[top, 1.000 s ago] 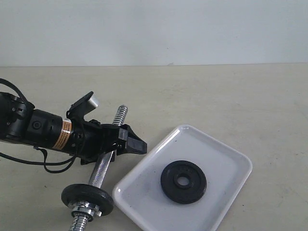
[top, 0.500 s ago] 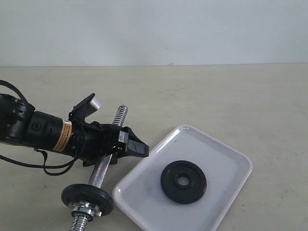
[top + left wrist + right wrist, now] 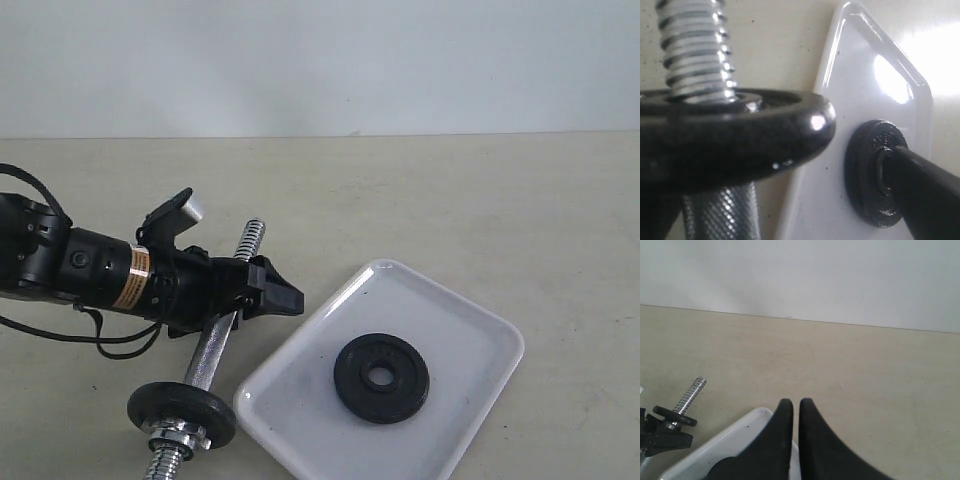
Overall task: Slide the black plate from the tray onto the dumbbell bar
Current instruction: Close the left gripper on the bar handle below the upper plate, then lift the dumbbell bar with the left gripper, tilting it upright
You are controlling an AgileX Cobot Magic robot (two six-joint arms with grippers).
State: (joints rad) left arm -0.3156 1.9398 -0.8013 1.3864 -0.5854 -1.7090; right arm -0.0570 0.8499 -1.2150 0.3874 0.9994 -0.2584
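The black plate (image 3: 381,377) lies flat in the white tray (image 3: 470,335); the left wrist view also shows the plate (image 3: 867,185) and the tray (image 3: 850,75). The chrome dumbbell bar (image 3: 212,350) rests on the table to the left of the tray, one threaded end (image 3: 252,238) pointing away. My left gripper (image 3: 285,298) is open and reaches across the bar's middle, tips toward the tray. One of its fingers (image 3: 925,195) shows in front of the plate, to the right of the knurled bar (image 3: 722,215). My right gripper (image 3: 791,402) is shut and empty over the tray's corner (image 3: 752,422).
Another black disc (image 3: 182,410) sits on the bar's near end, a silver nut (image 3: 178,437) just outside it; the left wrist view shows a different disc close up, the one on the bar's far end. Beige tabletop runs back to a pale wall.
The left gripper dipped slightly toward the tray, then lifted back a little. The bar, the disc on its near end, the tray and the plate have not moved.
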